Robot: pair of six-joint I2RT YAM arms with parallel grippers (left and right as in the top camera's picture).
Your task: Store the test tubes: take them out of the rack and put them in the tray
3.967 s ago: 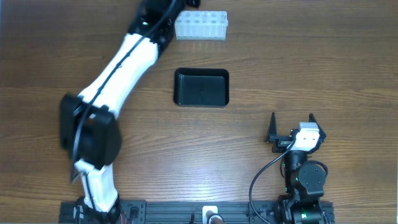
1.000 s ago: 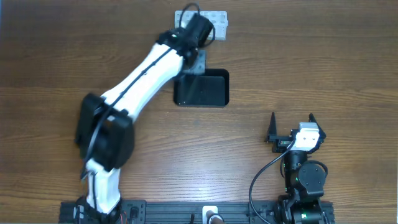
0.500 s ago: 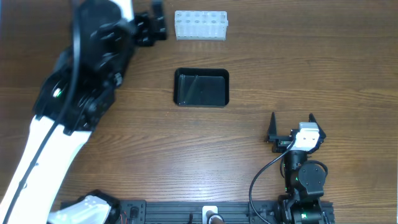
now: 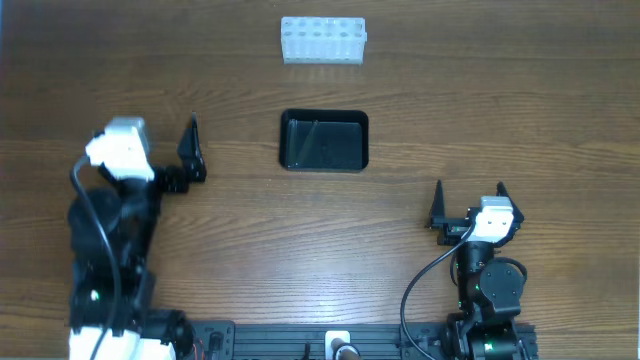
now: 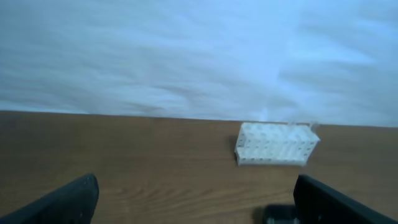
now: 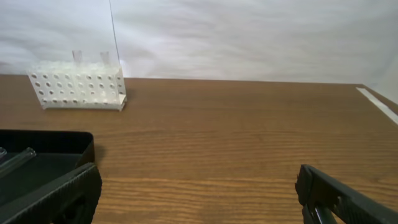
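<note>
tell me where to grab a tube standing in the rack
Probably best to take the test tube by its bare top end, coming from above: it stands upright in the rack, whose walls cover the rest.

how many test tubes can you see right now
4. One test tube and a second tube stand upright in the white rack. Two more tubes lie in the black tray. Clear glass is hard to spot, so more may be hidden.

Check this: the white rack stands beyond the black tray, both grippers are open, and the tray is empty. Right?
Not quite: the tray holds two test tubes, as the right wrist view shows. The rack stands beyond it; the left gripper and the right gripper are open.
</note>
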